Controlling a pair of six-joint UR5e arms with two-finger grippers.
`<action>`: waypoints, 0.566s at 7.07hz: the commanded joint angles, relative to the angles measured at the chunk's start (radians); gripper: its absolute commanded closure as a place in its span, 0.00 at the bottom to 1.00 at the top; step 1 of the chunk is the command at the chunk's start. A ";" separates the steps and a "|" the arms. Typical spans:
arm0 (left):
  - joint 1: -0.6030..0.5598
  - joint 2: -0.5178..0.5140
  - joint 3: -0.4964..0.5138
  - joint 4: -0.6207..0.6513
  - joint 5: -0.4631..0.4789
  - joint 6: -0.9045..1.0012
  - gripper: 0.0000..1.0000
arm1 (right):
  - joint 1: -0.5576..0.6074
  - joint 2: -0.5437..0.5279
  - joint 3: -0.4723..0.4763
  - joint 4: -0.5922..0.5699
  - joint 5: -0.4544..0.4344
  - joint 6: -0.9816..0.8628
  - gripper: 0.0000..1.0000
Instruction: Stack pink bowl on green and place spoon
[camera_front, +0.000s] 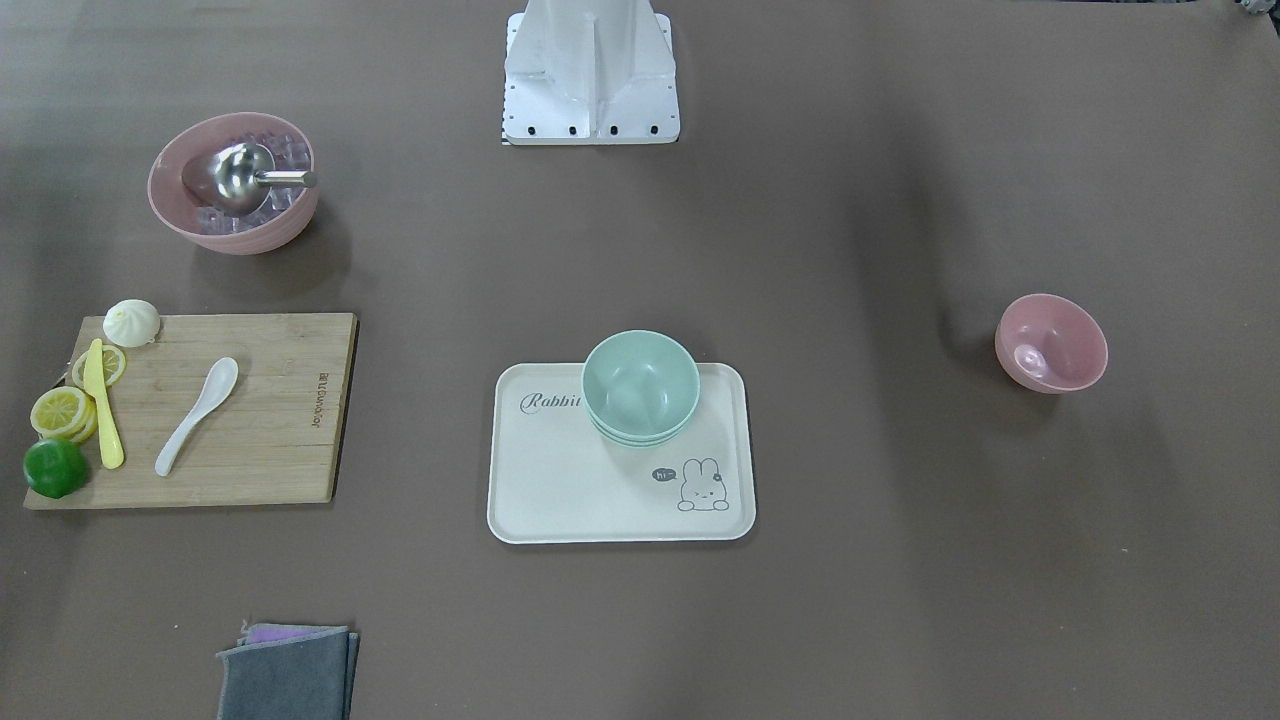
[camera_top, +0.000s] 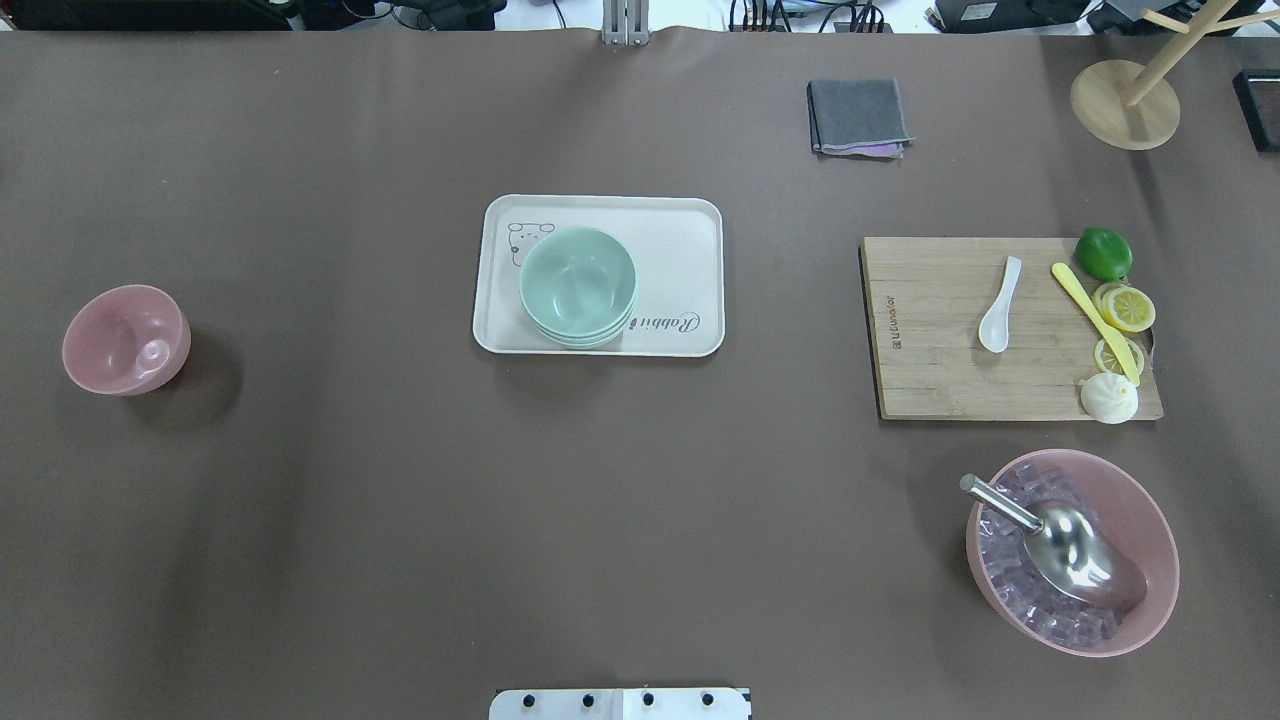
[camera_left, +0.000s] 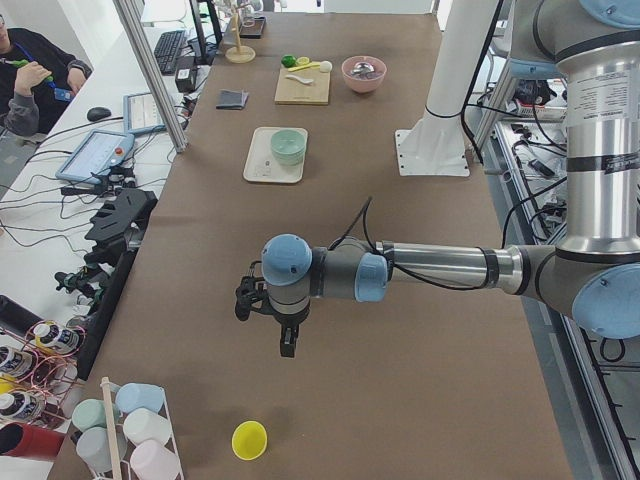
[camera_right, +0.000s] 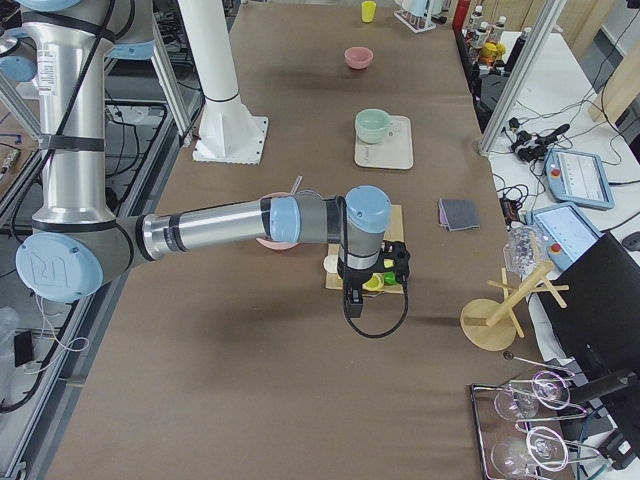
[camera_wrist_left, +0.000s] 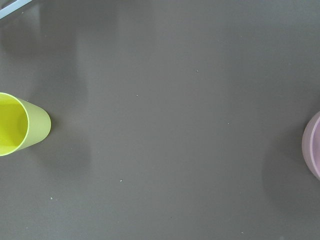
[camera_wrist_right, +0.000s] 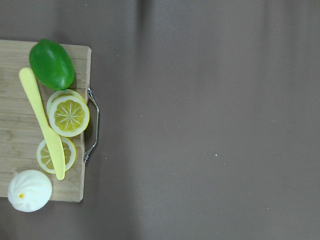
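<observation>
The small pink bowl (camera_top: 125, 338) stands alone on the table's left side; it also shows in the front view (camera_front: 1052, 343). A stack of green bowls (camera_top: 577, 285) sits on the cream tray (camera_top: 680, 230) at the centre. The white spoon (camera_top: 1001, 304) lies on the wooden cutting board (camera_top: 930, 380) at the right. My left gripper (camera_left: 287, 345) hangs above the table near the pink bowl, whose edge shows in its wrist view (camera_wrist_left: 314, 145). My right gripper (camera_right: 352, 300) hovers by the board's fruit end. I cannot tell whether either is open or shut.
A large pink bowl (camera_top: 1072, 548) holds ice cubes and a metal scoop. A lime (camera_top: 1103, 253), lemon slices, a yellow knife (camera_top: 1092, 320) and a bun (camera_top: 1108, 397) lie on the board. A grey cloth (camera_top: 858, 117), a wooden stand (camera_top: 1125, 103) and a yellow cup (camera_left: 249, 439) stand further off.
</observation>
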 joint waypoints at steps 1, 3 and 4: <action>0.000 -0.012 -0.008 -0.001 -0.001 -0.002 0.02 | -0.004 0.026 0.067 0.036 0.002 0.011 0.00; -0.002 -0.055 -0.055 -0.041 -0.005 -0.006 0.02 | -0.004 0.026 0.068 0.224 -0.007 0.017 0.00; -0.005 -0.080 -0.046 -0.164 0.008 -0.011 0.02 | -0.002 0.026 0.065 0.314 0.005 0.018 0.00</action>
